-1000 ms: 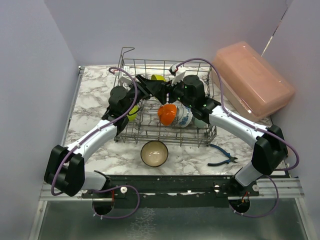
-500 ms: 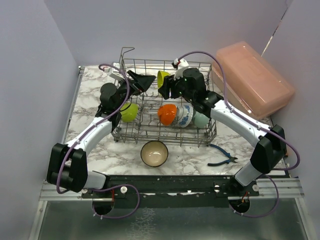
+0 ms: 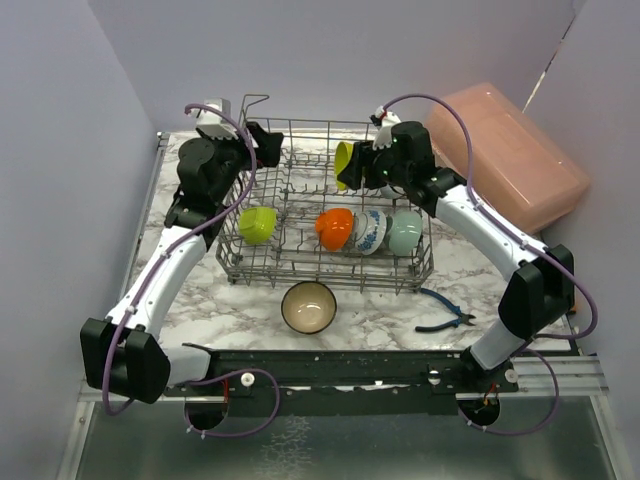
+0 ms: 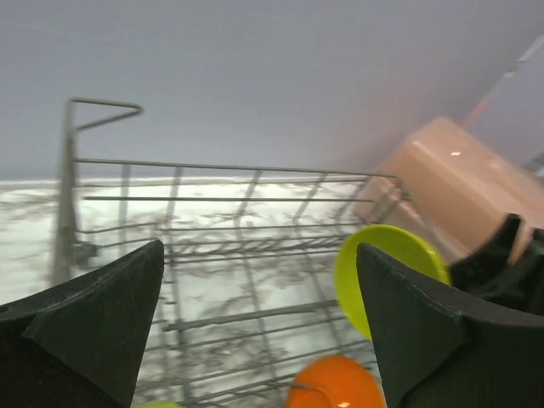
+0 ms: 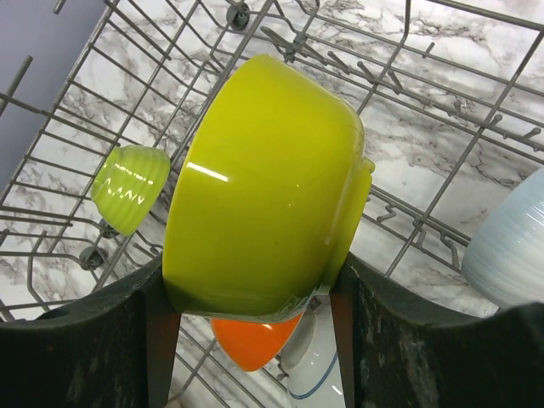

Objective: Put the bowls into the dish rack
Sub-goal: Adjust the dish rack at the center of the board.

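The grey wire dish rack (image 3: 330,275) holds a lime green bowl (image 3: 257,224), an orange bowl (image 3: 334,228), a blue-patterned white bowl (image 3: 370,231) and a mint green bowl (image 3: 405,232). A beige bowl (image 3: 308,306) sits on the table in front of the rack. My right gripper (image 5: 255,280) is shut on a yellow-green bowl (image 5: 263,187), tilted on its side above the rack's back part (image 3: 345,165). My left gripper (image 3: 262,145) hangs open and empty over the rack's back left corner. Its view (image 4: 259,255) shows the yellow-green bowl (image 4: 382,272) off to the right.
A pink translucent box (image 3: 505,160) leans at the back right, beside the rack. Blue-handled pliers (image 3: 445,310) lie on the marble table right of the beige bowl. The rack's raised corner loop (image 4: 102,106) stands close to my left gripper.
My left gripper has opened wide and drawn back from the rack's middle to its back left corner. My right gripper, still holding the yellow-green bowl, has shifted slightly right and back.
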`<state>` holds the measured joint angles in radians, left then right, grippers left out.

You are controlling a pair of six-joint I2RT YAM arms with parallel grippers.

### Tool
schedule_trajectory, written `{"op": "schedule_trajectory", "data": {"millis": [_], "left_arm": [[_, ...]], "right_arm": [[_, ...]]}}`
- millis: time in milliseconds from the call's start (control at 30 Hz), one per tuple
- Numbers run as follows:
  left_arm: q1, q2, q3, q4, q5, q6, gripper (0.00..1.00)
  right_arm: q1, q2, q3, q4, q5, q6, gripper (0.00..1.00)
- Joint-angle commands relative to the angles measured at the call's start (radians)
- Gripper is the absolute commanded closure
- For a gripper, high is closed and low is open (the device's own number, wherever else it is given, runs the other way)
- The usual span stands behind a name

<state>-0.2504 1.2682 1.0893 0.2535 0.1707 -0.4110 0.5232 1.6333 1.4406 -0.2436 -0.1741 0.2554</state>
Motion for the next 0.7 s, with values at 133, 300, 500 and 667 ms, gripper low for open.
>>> {"op": "schedule_trajectory", "data": {"millis": [133,300,500,667], "left_arm": [[0.035,0.103,0.178,-0.468,-0.42,0.35,0.11],[0.066,0.156,0.206,-0.522,-0.361,0.366,0.22],[0.068,0.209,0.25,-0.59,-0.316,0.348,0.5],[0.068,0.244,0.286,-0.632,-0.291,0.323,0.77]], "right_arm": [[-0.031,-0.013,0.029,-0.033,-0.078,0.028,1.0],[-0.031,-0.015,0.04,-0.063,-0.034,0.012,0.99],[-0.032,-0.031,0.056,-0.119,0.046,-0.025,1.0],[-0.032,-0.048,0.058,-0.145,0.1,-0.044,1.0]]}}
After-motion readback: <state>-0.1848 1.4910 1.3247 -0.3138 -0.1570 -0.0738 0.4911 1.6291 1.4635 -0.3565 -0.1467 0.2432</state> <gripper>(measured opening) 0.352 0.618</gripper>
